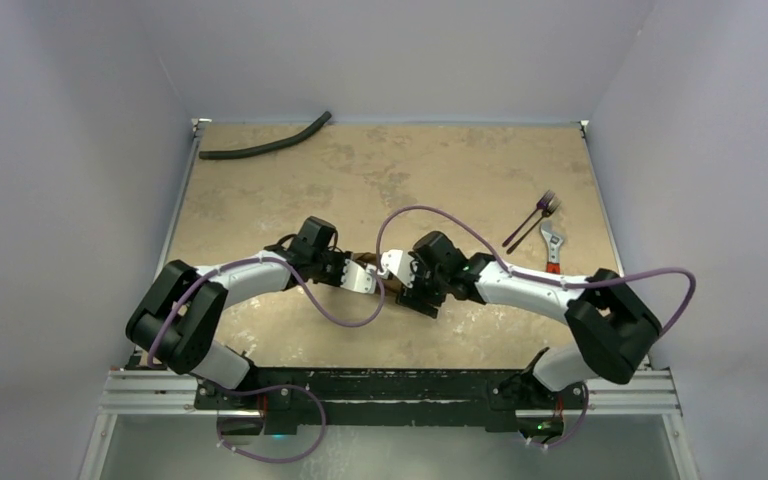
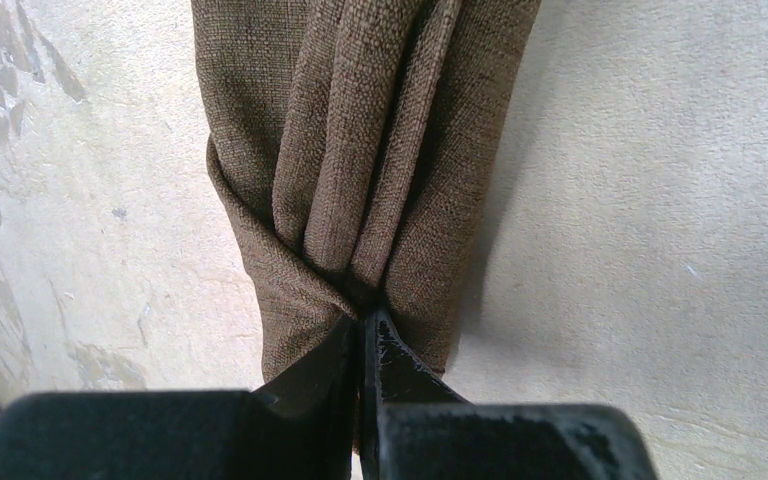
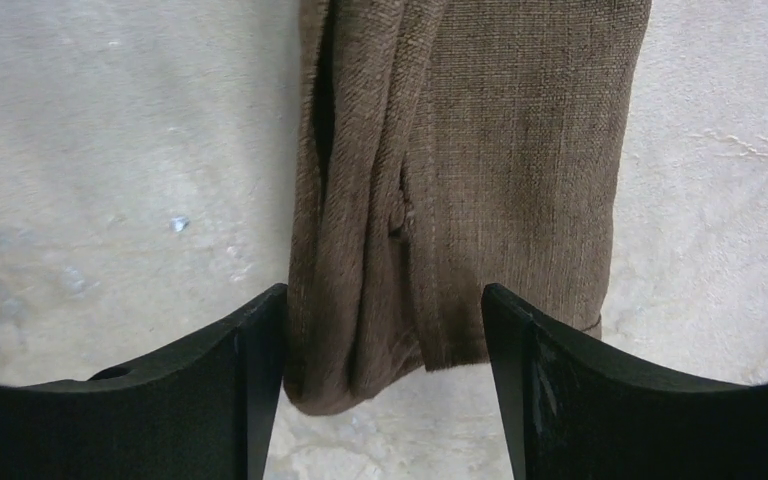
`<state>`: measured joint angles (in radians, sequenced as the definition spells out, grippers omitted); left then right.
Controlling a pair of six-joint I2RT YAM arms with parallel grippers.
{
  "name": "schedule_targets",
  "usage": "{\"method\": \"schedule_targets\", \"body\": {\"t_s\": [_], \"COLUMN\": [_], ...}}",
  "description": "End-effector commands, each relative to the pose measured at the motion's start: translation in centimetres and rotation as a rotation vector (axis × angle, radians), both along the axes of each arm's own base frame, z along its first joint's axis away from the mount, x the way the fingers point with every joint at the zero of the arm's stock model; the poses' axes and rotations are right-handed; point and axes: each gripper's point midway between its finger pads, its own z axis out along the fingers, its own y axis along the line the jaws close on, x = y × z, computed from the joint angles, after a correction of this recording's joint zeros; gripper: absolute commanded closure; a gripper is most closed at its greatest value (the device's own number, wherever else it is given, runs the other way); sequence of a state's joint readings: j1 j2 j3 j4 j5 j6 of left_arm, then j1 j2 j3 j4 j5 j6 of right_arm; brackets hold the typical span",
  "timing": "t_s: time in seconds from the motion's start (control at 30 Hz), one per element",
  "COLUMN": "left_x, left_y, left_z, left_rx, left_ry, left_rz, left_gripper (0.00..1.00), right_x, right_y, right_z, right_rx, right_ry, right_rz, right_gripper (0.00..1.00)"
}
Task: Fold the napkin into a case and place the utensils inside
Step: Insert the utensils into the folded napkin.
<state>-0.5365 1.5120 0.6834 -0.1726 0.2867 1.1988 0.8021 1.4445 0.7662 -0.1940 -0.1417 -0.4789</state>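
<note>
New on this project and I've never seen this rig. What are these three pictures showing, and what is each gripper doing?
This is a pair of small robot arms bolted at the near edge of a table. The wide picture comes from a fixed camera above and behind the arms. The other two come from a camera on each wrist, so the black shapes at the bottom of those are that arm's own fingers.

The left gripper is shut, pinching a bunched brown napkin. The right gripper is open, with a finger on either side of an end of the napkin, not clamped on it.

Toward the table's right edge lie the utensils, slim purplish cutlery, with a wrench beside them. A black hose lies at the far left corner.
</note>
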Motion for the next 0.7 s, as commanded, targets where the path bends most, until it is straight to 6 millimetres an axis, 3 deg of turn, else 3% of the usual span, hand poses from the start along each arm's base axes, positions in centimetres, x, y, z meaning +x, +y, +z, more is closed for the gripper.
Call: {"method": "schedule_targets", "body": {"t_s": [0.0, 0.07, 0.13, 0.2, 0.33, 0.47, 0.67], "left_x": [-6.0, -5.9, -5.7, -5.4, -3.9, -2.6, -2.6], "left_y": [5.1, 5.5, 6.0, 6.4, 6.5, 6.1, 7.0], "left_z": [-4.7, -4.7, -4.6, -4.7, -3.7, -2.1, -1.3], "left_rx": [0.188, 0.2, 0.215, 0.231, 0.225, 0.197, 0.212], "left_ry": [0.242, 0.233, 0.218, 0.193, 0.141, 0.101, 0.075], "left_rz": [0.033, 0.031, 0.031, 0.036, 0.061, 0.074, 0.073], "left_gripper": [1.0, 1.0, 1.0, 1.0, 1.0, 1.0, 1.0], "right_x": [2.2, 2.2, 0.7, -0.4, -1.0, 0.1, 0.7], "right_y": [0.8, 1.7, 2.9, 3.7, 4.8, 4.9, 5.0], "right_z": [-0.3, -0.1, 0.5, 1.2, 2.9, 3.4, 1.7], "right_rx": [-0.008, 0.017, 0.067, 0.109, 0.168, 0.221, 0.226], "right_ry": [-0.102, -0.092, 0.002, 0.069, 0.213, 0.354, 0.567], "right_rz": [-0.01, 0.008, 0.049, 0.099, 0.139, 0.063, -0.078], "right_gripper": [0.32, 0.5, 0.73, 0.87, 0.96, 0.99, 1.0]}}
